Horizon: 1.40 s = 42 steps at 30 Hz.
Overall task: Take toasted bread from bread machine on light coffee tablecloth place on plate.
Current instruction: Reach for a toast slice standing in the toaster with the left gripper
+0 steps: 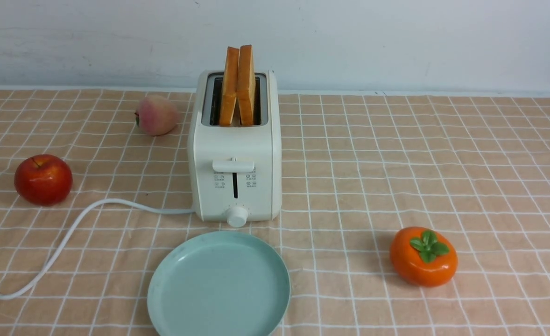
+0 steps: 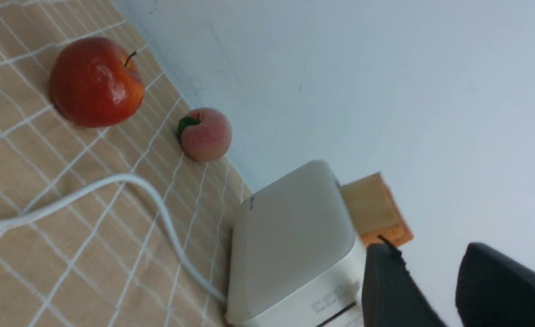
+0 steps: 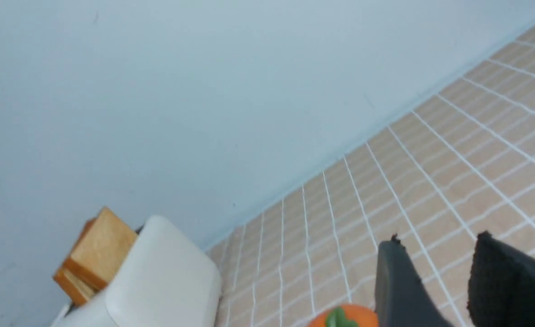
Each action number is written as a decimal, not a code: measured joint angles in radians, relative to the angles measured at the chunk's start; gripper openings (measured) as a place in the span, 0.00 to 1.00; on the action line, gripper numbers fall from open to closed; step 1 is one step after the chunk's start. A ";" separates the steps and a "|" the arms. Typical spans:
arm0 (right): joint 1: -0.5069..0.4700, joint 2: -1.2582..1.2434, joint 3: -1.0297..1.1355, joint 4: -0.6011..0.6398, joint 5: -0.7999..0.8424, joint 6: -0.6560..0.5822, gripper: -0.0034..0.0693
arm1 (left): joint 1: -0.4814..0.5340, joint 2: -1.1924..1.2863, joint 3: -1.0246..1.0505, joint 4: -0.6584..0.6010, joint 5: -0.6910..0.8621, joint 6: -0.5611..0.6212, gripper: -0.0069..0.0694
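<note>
Gridded tan cloth (image 1: 396, 154) bears rounded cream toaster (image 1: 234, 158), square toast (image 1: 246, 79) upright; both jaws gape empty

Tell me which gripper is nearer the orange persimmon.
Right. The right gripper sits close to the persimmon, right of the bread machine; the left gripper is on the bread machine's far side, where the red apple lies.

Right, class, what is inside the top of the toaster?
Two slices of toast stand upright in the toaster, upper halves sticking out. Their lower parts are hidden down inside it.
</note>
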 joint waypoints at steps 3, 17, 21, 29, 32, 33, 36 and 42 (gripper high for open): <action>0.000 0.000 0.000 0.022 -0.064 0.021 0.37 | 0.000 0.000 -0.008 -0.025 -0.122 -0.001 0.18; 0.000 0.323 -0.729 -0.286 0.525 0.164 0.02 | 0.000 0.441 -0.733 0.223 0.769 0.208 0.07; 0.000 0.538 -0.888 -0.265 0.831 0.021 0.02 | 0.000 0.751 -0.849 0.234 1.007 0.287 0.07; 0.001 0.728 -0.832 0.030 1.003 -0.325 0.03 | -0.114 1.160 -0.934 0.196 0.882 0.450 0.07; 0.001 0.729 -0.736 0.166 0.957 -0.409 0.03 | -0.209 1.237 -0.994 0.198 0.783 0.461 0.07; 0.001 0.729 -0.709 0.206 0.941 -0.429 0.03 | -0.229 1.265 -1.012 0.200 0.746 0.463 0.07; 0.001 0.729 -0.622 0.348 0.888 -0.482 0.04 | -0.277 1.332 -1.076 0.208 0.655 0.474 0.07; 0.001 0.729 -0.529 0.579 0.829 -0.664 0.04 | -0.311 1.465 -1.171 0.238 0.419 0.546 0.19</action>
